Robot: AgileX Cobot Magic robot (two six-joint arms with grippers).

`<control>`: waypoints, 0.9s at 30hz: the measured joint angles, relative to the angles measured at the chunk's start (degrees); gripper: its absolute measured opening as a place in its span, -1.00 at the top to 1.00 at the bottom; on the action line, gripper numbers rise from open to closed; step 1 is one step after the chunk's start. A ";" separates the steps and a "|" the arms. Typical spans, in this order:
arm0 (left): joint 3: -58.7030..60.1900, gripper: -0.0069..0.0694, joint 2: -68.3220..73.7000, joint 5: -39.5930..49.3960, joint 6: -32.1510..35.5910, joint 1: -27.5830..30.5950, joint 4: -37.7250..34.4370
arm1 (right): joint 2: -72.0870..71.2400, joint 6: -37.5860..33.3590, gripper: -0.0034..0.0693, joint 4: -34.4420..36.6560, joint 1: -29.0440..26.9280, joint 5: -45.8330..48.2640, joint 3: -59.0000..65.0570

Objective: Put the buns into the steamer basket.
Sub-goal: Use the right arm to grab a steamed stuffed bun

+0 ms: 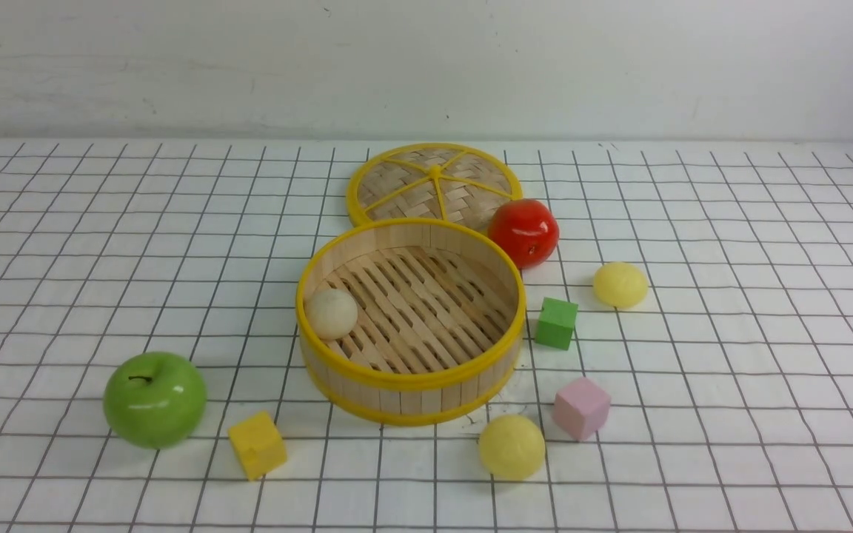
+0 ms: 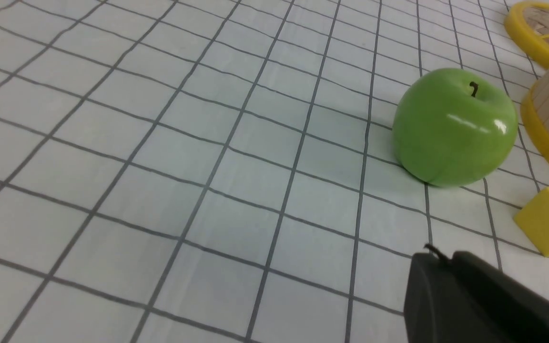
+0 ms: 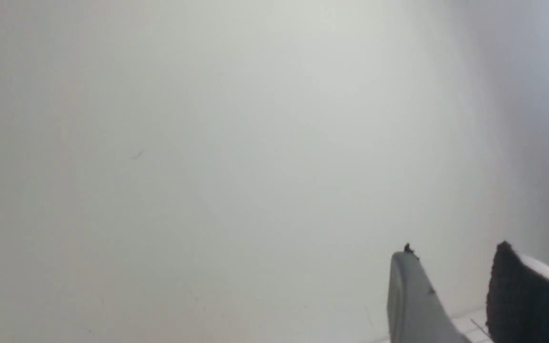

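Front view: a counter (image 1: pixel 730 355) under white gridded cloth was shown, with the basket (image 1: pixel 412 381) set upright and uncovered near its middle.
White bun: the white bun (image 1: pixel 331 313) was found inside the basket, on the slatted floor against the wall on the robot's left.
Nearer yellow bun: the nearer yellow bun (image 1: pixel 512 446) was left on the counter just in front of the basket, beside a pink cube (image 1: pixel 581 408).
Farther yellow bun: the farther yellow bun (image 1: pixel 620 284) was left on the counter to the basket's right, beyond a green cube (image 1: pixel 556 323).
Lid: the lid (image 1: pixel 434 181) was laid flat behind the basket, with a red apple (image 1: pixel 523 232) at its right edge.
Green apple: the green apple (image 1: pixel 155 399) was placed left of the basket's front, with a yellow cube (image 1: pixel 257 445) near it.
Left tool: the left tool (image 2: pixel 448 262) was seen only as a dark tip near the green apple; how far it was parted could not be told.
Right tool: the right tool (image 3: pixel 455 252) was seen with its fingers apart and nothing between them, pointed at a pale wall.
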 joint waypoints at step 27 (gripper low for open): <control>0.00 0.68 0.00 0.00 0.00 0.00 0.00 | 63.06 -29.65 0.24 22.33 21.94 43.26 -33.61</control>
